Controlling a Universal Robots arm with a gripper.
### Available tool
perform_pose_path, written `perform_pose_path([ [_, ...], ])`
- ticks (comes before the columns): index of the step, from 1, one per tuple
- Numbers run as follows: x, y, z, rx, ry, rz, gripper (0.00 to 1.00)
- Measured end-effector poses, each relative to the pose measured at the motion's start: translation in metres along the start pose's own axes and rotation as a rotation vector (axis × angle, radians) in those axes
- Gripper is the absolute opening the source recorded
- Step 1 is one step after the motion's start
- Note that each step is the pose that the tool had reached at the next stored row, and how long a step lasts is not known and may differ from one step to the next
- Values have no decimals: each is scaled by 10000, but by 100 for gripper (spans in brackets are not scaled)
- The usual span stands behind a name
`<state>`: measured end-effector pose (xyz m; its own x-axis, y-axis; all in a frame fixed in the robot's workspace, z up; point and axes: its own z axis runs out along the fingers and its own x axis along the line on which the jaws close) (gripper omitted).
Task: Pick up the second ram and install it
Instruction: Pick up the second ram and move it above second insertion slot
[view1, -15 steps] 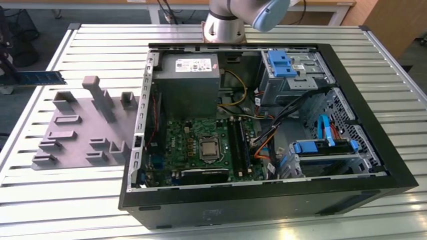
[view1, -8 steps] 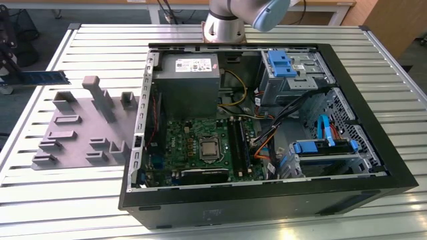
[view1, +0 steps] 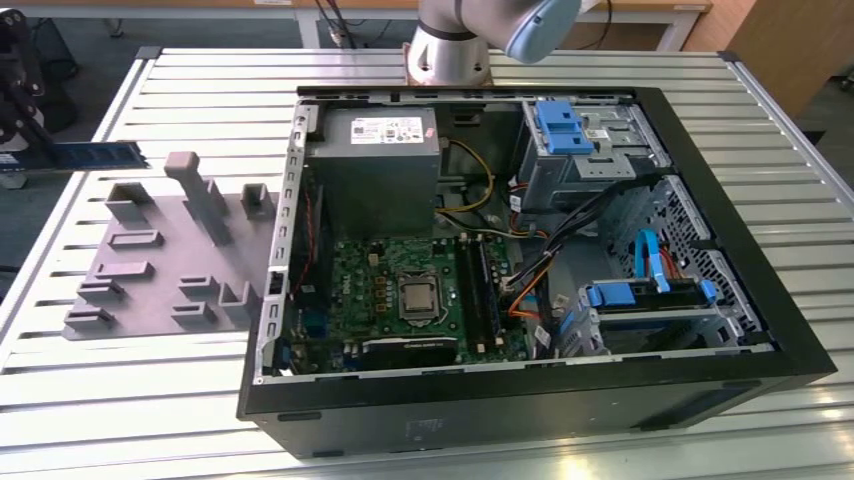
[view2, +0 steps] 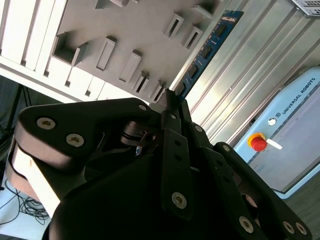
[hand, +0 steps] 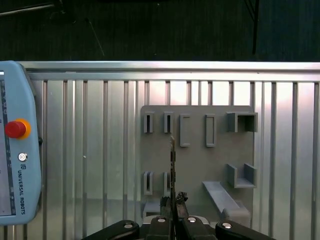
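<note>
My claw (hand: 173, 198): black fingers clamped on the second ram (view2: 209, 48).
Second ram: thin, flat blue board, small dark chips.
Counter (hand: 100, 150): ribbed pale metal.

The slatted metal table (view1: 134, 400) carries an open computer case (view1: 534, 412) and a grey holder plate (view1: 174, 255).

Slatted metal table (view1: 160, 410): one. Open tower case (view1: 534, 410): one. Green motherboard (view1: 354, 275): one. Power supply (view1: 374, 150): one. Light-blue drive brackets: two, one bracket (view1: 561, 125) and another bracket (view1: 627, 295). Grey fixture plate (view1: 150, 275): one. Blue RAM stick (view1: 100, 155): one. Teach pendant (hand: 15, 175): one, with one red button (hand: 15, 129). Gripper (hand: 173, 199): one.
</note>
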<state>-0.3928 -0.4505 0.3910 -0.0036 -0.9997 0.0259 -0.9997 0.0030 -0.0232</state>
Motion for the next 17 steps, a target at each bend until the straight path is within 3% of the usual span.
perform_pose_path([
  [17,-1,-144,3,0,0,0,14],
])
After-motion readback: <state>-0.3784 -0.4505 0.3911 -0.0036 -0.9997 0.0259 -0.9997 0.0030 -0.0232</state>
